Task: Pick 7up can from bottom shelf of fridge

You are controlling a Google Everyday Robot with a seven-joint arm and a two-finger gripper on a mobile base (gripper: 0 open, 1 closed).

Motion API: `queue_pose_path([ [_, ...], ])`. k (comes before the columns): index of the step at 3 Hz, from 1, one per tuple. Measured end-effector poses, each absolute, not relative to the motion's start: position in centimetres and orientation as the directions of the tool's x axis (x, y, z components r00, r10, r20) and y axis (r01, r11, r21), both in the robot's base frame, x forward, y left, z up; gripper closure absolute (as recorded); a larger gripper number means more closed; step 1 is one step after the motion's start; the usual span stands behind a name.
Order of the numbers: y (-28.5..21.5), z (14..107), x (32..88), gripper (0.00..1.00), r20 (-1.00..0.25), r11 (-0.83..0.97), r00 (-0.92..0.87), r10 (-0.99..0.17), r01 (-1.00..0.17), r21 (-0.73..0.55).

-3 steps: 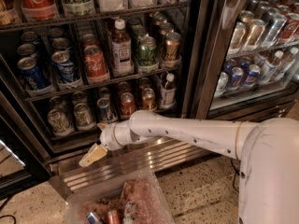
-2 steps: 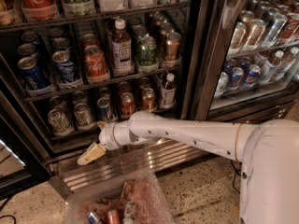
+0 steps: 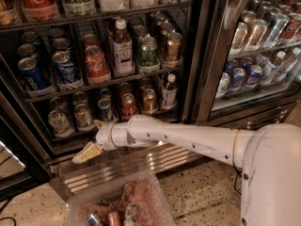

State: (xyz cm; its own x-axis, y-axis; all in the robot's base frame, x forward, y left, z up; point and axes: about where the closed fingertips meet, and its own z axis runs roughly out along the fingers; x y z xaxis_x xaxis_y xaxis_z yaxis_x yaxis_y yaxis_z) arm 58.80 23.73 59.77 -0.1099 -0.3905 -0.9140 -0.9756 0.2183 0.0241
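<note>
The fridge (image 3: 203, 55) stands open, with a ribbed steel base panel (image 3: 122, 166). On the bottom shelf (image 3: 70, 139), at the left, stand several pale silvery-green 7up cans; the front two are one at the far left (image 3: 59, 122) and one beside it (image 3: 83, 116). My gripper (image 3: 90, 140) is at the end of the white arm, just below and in front of the shelf's front edge, below these cans. Its tan fingers (image 3: 86, 153) are spread apart and hold nothing. It touches no can.
Blue, red and orange cans (image 3: 128, 105) and a bottle (image 3: 168, 90) fill the rest of the bottom shelf. Coca-Cola cans (image 3: 96, 62) and Pepsi cans (image 3: 31, 72) stand on the rack above. A clear bin (image 3: 75, 206) lies on the floor. A second, shut cooler (image 3: 263, 55) stands at the right.
</note>
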Motion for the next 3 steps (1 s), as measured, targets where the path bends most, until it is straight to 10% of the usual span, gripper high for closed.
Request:
queue_pose_path([
  [3, 25.6, 59.0, 60.6, 0.00, -0.929, 0.244, -0.111, -0.352, -0.970, 0.024],
])
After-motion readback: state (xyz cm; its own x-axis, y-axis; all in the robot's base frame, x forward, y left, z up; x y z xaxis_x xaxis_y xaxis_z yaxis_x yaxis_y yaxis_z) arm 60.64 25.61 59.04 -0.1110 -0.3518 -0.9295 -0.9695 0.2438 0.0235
